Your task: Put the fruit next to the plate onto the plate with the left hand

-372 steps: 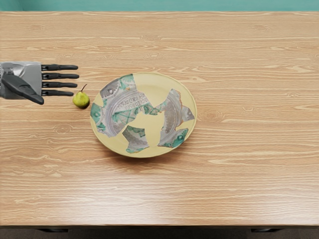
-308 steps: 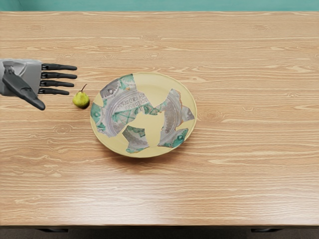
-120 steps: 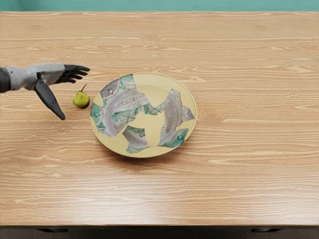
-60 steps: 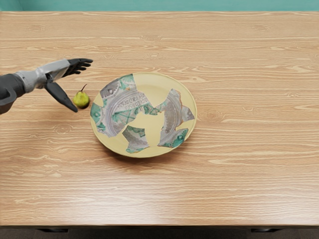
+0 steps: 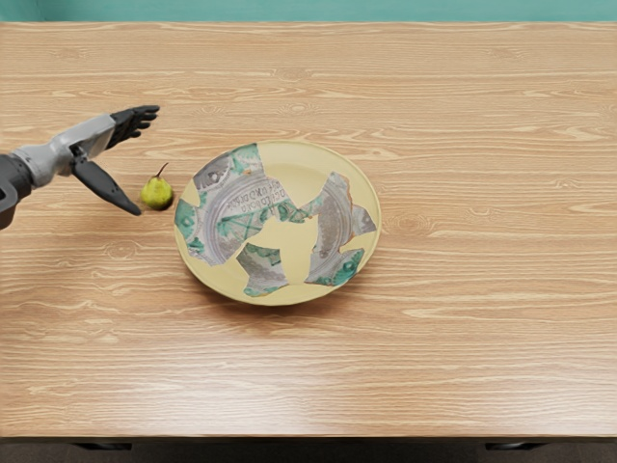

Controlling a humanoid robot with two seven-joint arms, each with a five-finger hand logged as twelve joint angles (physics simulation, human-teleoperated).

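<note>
A small yellow-green pear (image 5: 157, 192) with a short stem stands on the table just left of the plate (image 5: 301, 161), a yellow dish with grey-green patterned patches. My left hand (image 5: 127, 154) comes in from the left edge and hovers just left of and behind the pear. Its thumb points down toward the pear's left side and its fingers (image 5: 138, 118) reach away behind it. The hand is open and holds nothing. The pear sits apart from the plate's rim by a narrow gap.
The wooden table (image 5: 463, 116) stretches wide on all sides of the plate. A teal wall strip runs along the far edge, and the table's front edge lies near the bottom of the picture.
The left hand has turned from flat, fingers pointing right, to thumb-down, and has moved closer to the pear. In the last half second it rose and drew slightly left. The pear has not moved.
</note>
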